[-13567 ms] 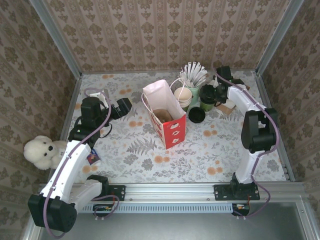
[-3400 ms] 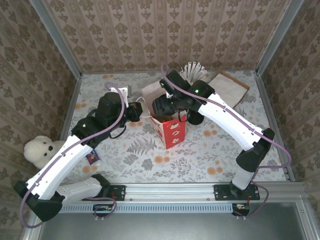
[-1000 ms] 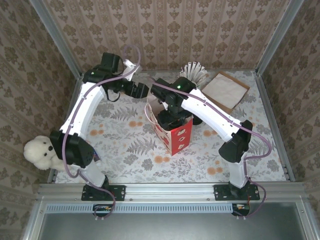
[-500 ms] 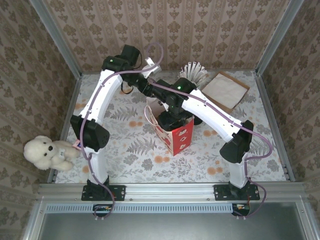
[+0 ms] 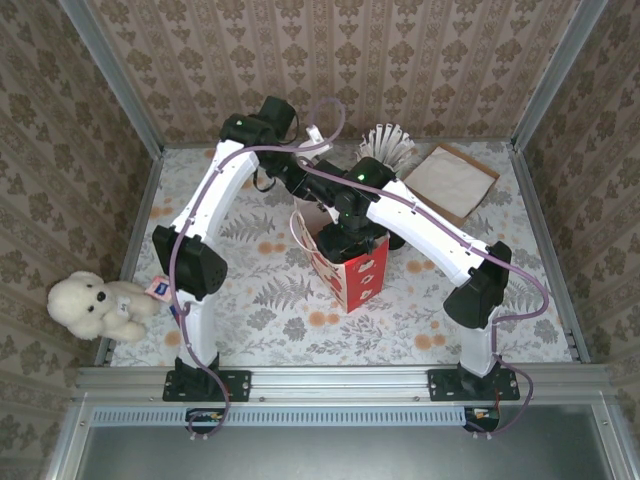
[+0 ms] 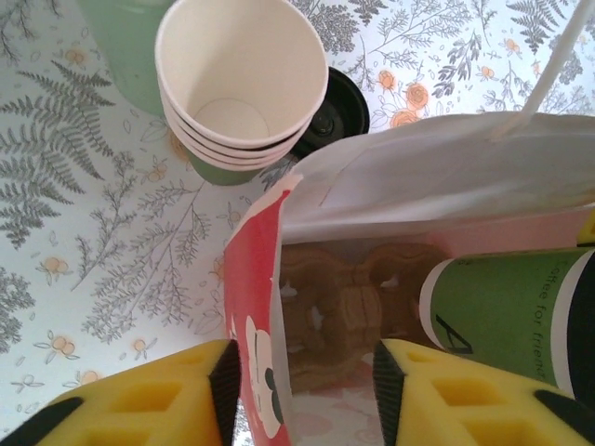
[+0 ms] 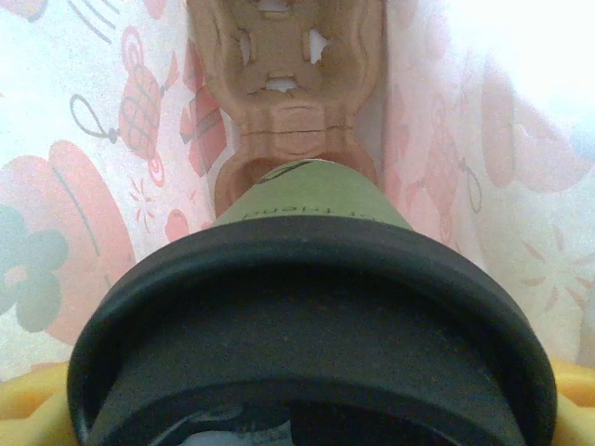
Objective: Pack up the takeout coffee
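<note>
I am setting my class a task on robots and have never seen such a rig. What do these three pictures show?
These are two white robot arms bolted to the near edge of a flowery table, each ending in a two-finger gripper. One picture looks down from above. The other two come from small cameras on the wrists. On the table are a red-and-white paper bag, a stack of lidless cups, a bunch of white-wrapped sticks and a flat brown sheet. A teddy bear sits at the left side. The right gripper holds the takeout coffee, a green cup with a black lid, inside the bag above a cardboard carrier. The left gripper has its yellow fingers either side of the bag's rim.
</note>
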Motion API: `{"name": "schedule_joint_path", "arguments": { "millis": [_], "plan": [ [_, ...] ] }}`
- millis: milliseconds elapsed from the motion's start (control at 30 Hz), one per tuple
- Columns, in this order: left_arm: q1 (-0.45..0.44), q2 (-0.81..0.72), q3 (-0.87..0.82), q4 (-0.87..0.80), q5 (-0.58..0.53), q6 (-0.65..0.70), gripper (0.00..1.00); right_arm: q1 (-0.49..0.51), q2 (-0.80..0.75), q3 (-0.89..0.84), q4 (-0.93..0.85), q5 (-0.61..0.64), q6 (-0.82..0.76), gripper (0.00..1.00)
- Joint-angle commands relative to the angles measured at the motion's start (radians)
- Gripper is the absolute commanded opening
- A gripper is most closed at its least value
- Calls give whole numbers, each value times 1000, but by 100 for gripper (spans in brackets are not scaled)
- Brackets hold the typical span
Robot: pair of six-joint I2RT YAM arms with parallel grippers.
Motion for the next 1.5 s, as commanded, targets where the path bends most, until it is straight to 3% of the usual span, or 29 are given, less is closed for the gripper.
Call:
{"name": "schedule_joint_path", "arguments": {
  "millis": [0,233,700,1467],
  "plan": [
    [7,-25,6,7,25,15,36,-2,-23,-10,-32,-28,20,72],
    [7,-66,-38,-1,21,40,21,-9,-17,3,-61,-35,33,72],
    [7,-94,-54,-6,26,67,0,-7,21,55,-225,-15,18,72],
    [6,-130,-117,37,28,59,0,-11,106,124,-280,49,27,71]
  ]
}}
